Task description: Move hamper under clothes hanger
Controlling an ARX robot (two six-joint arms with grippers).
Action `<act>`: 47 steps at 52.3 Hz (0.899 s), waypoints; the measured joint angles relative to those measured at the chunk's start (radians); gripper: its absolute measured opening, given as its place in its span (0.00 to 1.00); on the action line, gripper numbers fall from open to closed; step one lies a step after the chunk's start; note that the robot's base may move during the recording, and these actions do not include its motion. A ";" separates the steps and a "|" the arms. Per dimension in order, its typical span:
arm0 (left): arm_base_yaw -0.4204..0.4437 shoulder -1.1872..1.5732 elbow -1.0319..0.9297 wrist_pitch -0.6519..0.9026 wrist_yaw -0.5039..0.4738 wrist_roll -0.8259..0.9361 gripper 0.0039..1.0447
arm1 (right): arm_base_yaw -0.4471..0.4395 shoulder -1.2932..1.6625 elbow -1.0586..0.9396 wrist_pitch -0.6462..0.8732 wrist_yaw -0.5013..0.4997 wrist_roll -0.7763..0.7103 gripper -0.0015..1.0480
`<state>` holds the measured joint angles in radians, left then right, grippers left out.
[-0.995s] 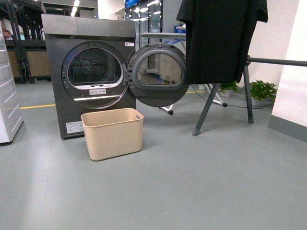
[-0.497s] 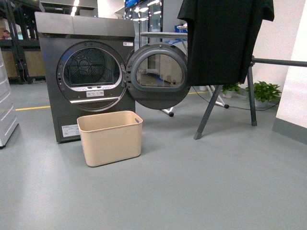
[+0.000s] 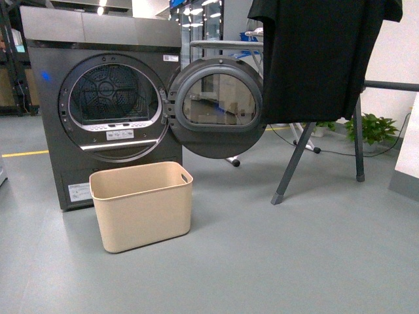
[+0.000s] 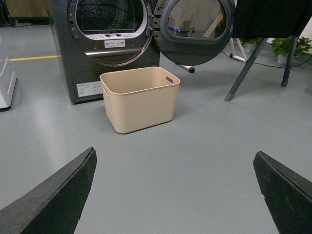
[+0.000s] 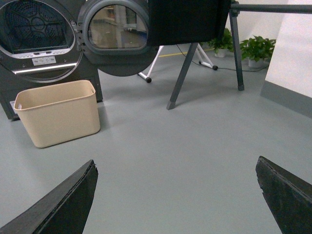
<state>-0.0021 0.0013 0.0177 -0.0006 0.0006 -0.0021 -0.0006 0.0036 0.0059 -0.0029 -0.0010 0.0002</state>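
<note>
Since a second ago the front view has drawn closer. The dryer (image 3: 98, 111) and hamper (image 3: 141, 206) now look larger and sit further left and lower in the frame, and the white cabinet at the left edge is almost gone from sight.

The hamper stands upright on the grey floor (image 3: 275, 261), just in front of the dryer's base, below and to the left of the open round door (image 3: 217, 108). It is well apart from the hanger (image 3: 393, 86), not under it. Its long axis runs roughly along the dryer's front, slightly skewed. One short end with the handle slot (image 3: 185, 177) faces towards the hanger's side.

A bare stretch of floor lies between the hamper's right end and the hanger's near leg (image 3: 296, 162). A black shirt (image 3: 321, 59) hangs over the bar above that leg. The door juts out between the two, higher than the hamper's rim. Floor in front of the hamper is open. A white wall base (image 3: 407, 176) and plants (image 3: 376, 127) bound the far right.

The left claw (image 4: 174, 152) is spread wide and holds nothing, with the hamper (image 4: 139, 100) well ahead of it. The right claw (image 5: 175, 160) is likewise wide open and empty.
</note>
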 joint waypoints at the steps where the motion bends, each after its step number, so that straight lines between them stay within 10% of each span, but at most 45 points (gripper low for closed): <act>1: 0.000 0.000 0.000 0.000 0.000 0.000 0.94 | 0.000 0.000 0.000 0.000 0.000 0.000 0.92; 47: 0.000 0.000 0.000 0.000 0.001 0.000 0.94 | 0.000 0.000 0.000 0.000 0.000 0.000 0.92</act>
<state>-0.0021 0.0010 0.0177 -0.0010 0.0013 -0.0025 -0.0006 0.0036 0.0059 -0.0032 -0.0013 0.0002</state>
